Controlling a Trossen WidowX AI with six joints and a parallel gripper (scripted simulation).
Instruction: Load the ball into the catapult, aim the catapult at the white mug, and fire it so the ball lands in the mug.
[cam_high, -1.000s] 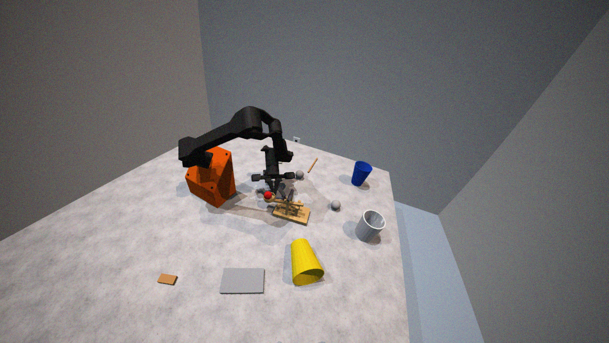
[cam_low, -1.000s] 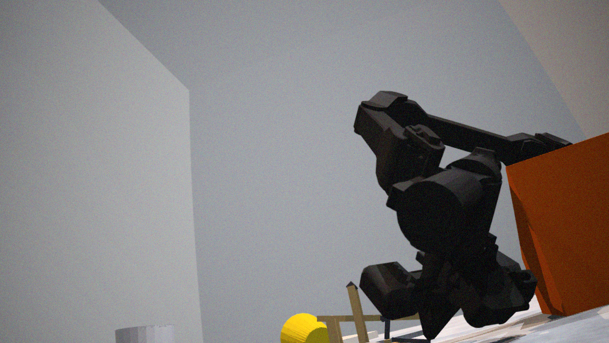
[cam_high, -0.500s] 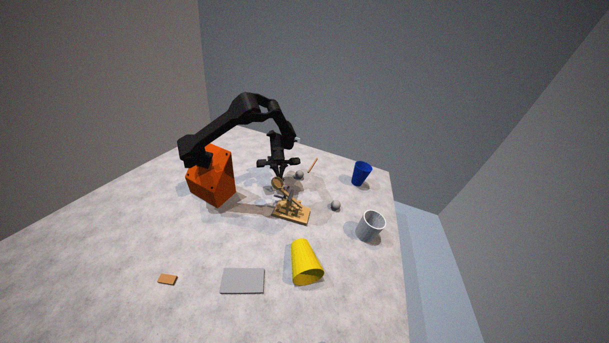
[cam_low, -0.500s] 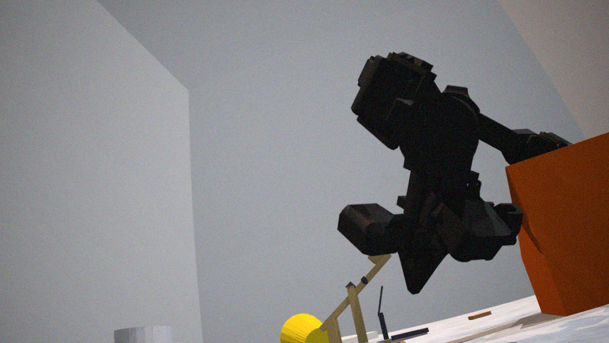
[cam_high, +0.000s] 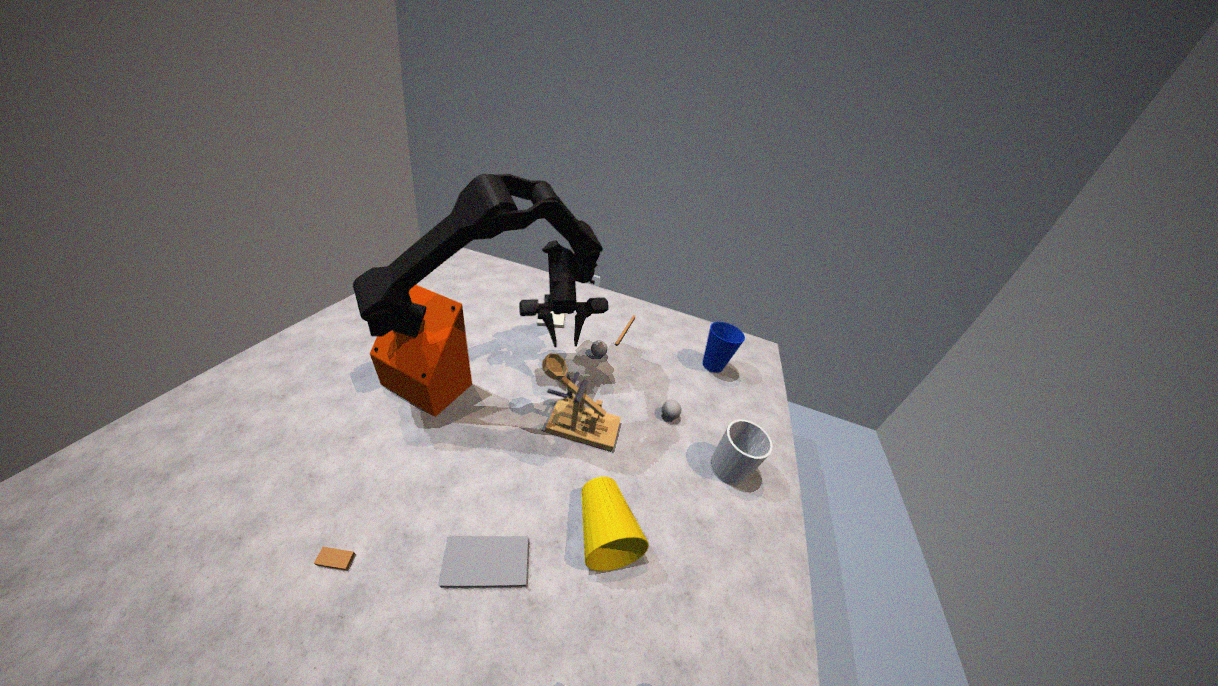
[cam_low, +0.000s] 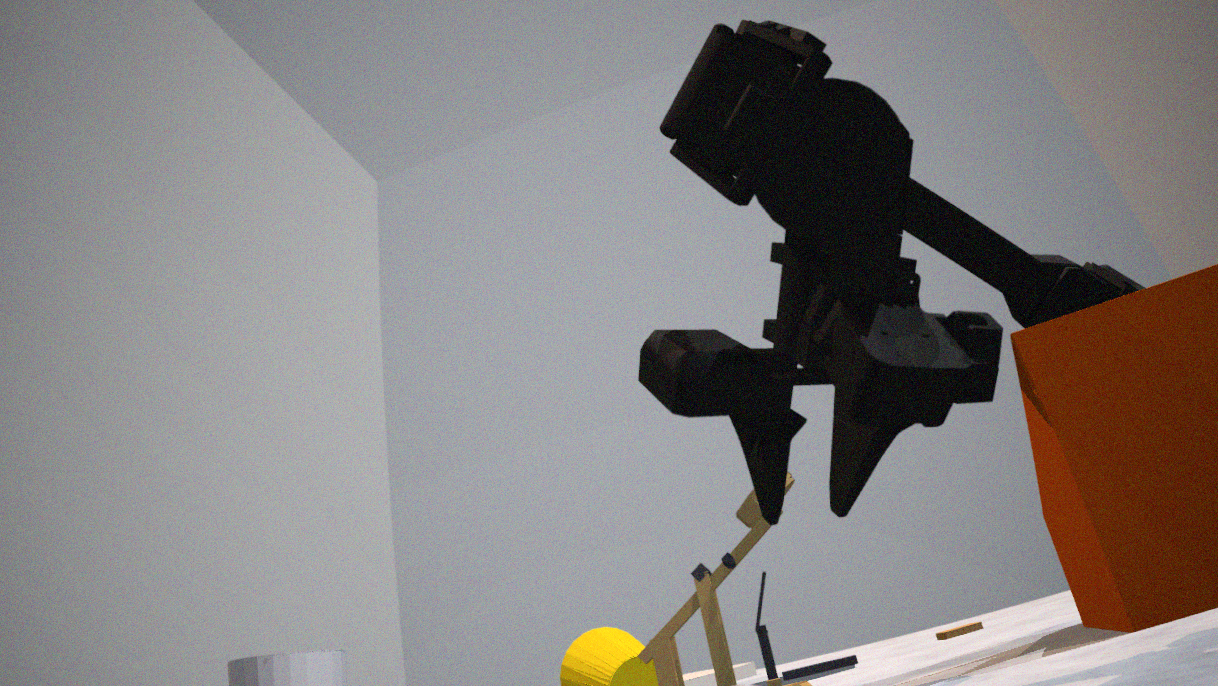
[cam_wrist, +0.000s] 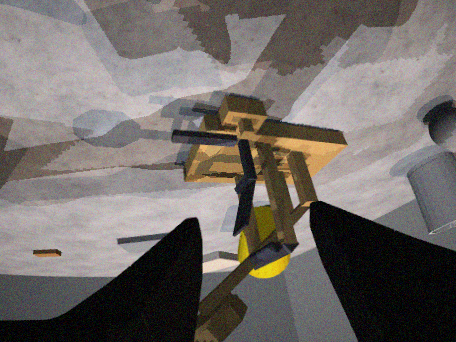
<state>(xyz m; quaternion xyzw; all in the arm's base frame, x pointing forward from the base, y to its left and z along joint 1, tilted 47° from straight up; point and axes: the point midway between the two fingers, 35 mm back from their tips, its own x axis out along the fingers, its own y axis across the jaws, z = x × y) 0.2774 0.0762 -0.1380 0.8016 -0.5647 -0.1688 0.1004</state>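
The wooden catapult (cam_high: 588, 433) (cam_low: 715, 626) (cam_wrist: 320, 145) stands on the table with its throwing arm slanted upward. Its spoon cup (cam_high: 554, 365) (cam_low: 749, 509) (cam_wrist: 226, 317) is raised, and no ball shows in it. The white mug (cam_high: 733, 460) (cam_low: 285, 670) (cam_wrist: 435, 194) stands upright near the table's right edge in the top view. Its bottom inside is hidden. The red ball is not visible in any view. My gripper (cam_high: 565, 345) (cam_low: 806, 518) (cam_wrist: 255, 221) is open and empty, with its fingertips just above and beside the spoon cup.
A yellow cup (cam_high: 606, 521) (cam_low: 601, 656) lies on its side in front of the catapult. A blue cup (cam_high: 721, 347) stands at the back right. Grey balls (cam_high: 599, 349) (cam_high: 670, 409), a stick (cam_high: 625, 330), a grey plate (cam_high: 485, 562) and an orange tile (cam_high: 334, 558) are around.
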